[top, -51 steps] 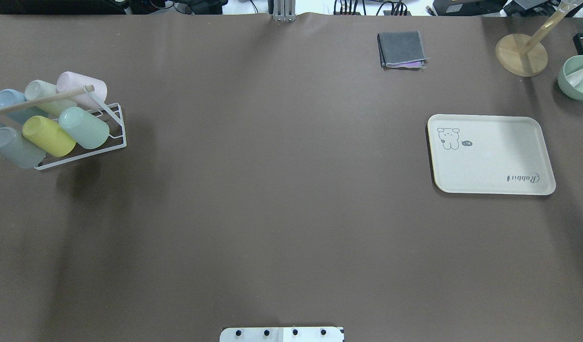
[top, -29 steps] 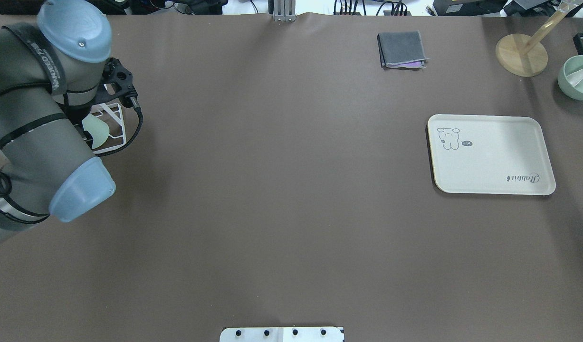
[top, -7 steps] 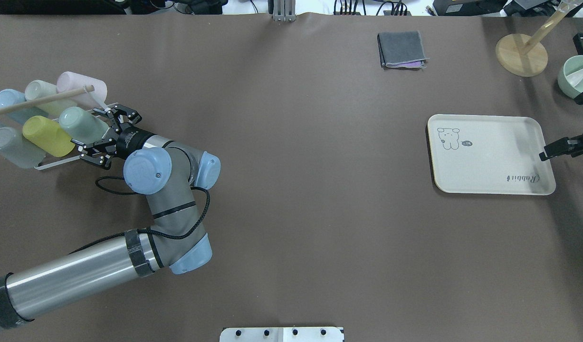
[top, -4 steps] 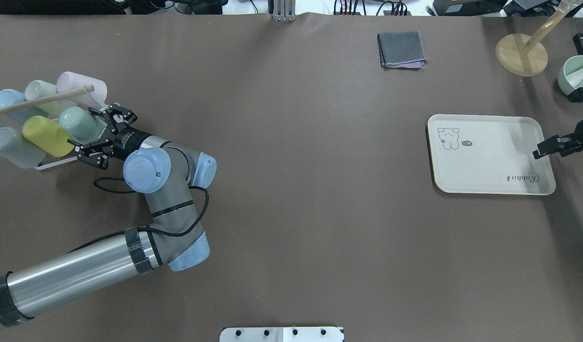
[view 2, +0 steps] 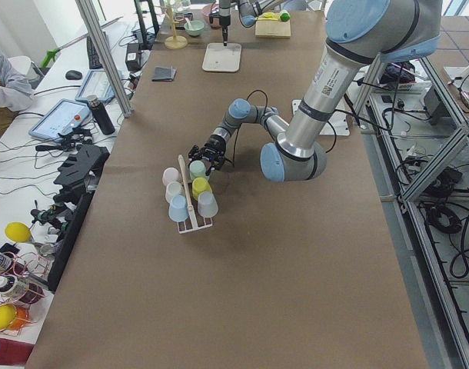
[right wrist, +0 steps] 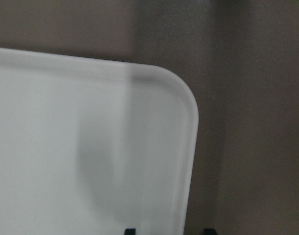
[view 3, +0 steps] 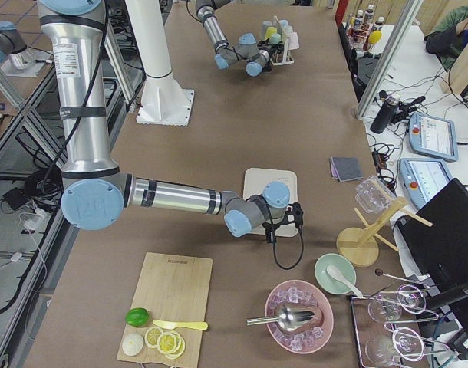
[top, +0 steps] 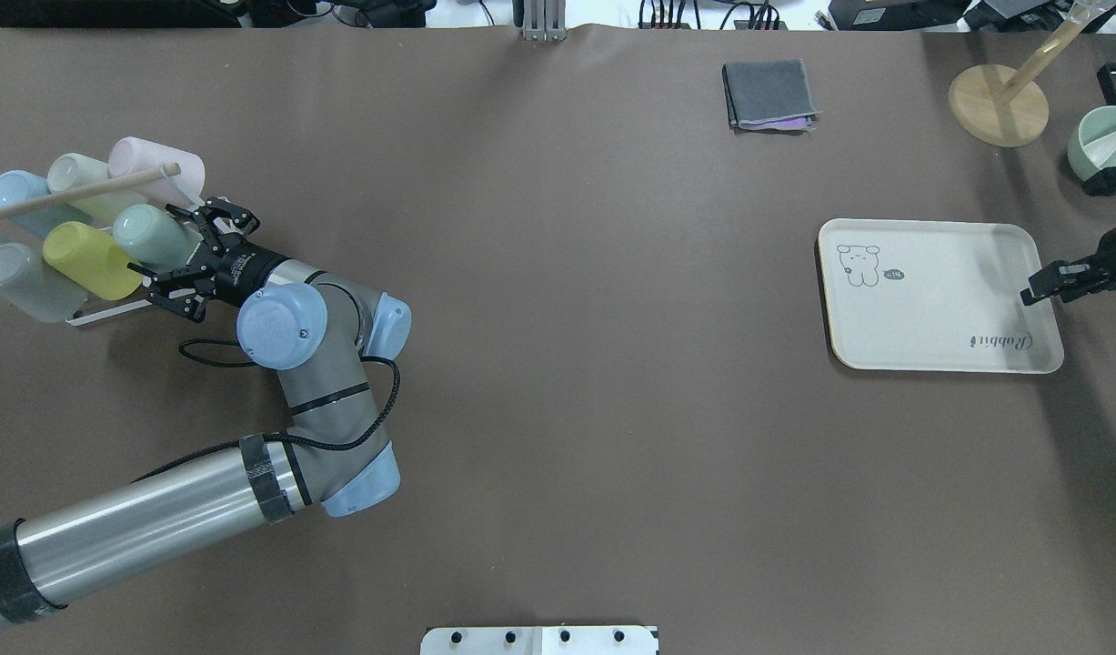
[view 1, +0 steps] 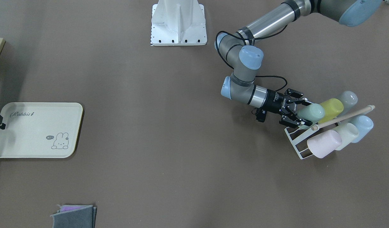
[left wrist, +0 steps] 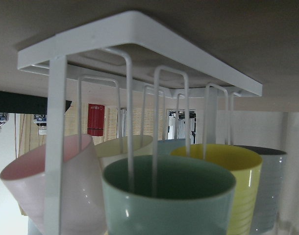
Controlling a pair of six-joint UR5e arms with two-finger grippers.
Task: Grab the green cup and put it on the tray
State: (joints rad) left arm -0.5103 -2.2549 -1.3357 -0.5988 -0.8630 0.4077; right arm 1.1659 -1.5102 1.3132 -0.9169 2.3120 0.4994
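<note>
The green cup (top: 148,235) hangs upside down on a white wire rack (top: 221,238) at the table's left, its open end toward my left gripper (top: 177,256). That gripper is open, one finger on each side of the cup's mouth (view 1: 311,112). The left wrist view looks into the cup (left wrist: 169,196) with rack wires in front of it. The cream Rabbit tray (top: 940,300) lies at the right with nothing on it. My right gripper (top: 1033,293) hovers over its right edge, empty, its tips a short way apart in the right wrist view above the tray's corner (right wrist: 90,147).
The rack also holds a yellow cup (top: 89,259), a grey-blue cup (top: 21,284), a pink cup (top: 153,164) and others under a wooden rod (top: 75,193). A folded grey cloth (top: 767,94), a wooden stand (top: 999,105) and a green bowl (top: 1103,146) sit at the back right.
My left arm has come in and its open gripper has slid left until its fingers flank the green cup's mouth. My right gripper has moved in over the tray's right edge.
</note>
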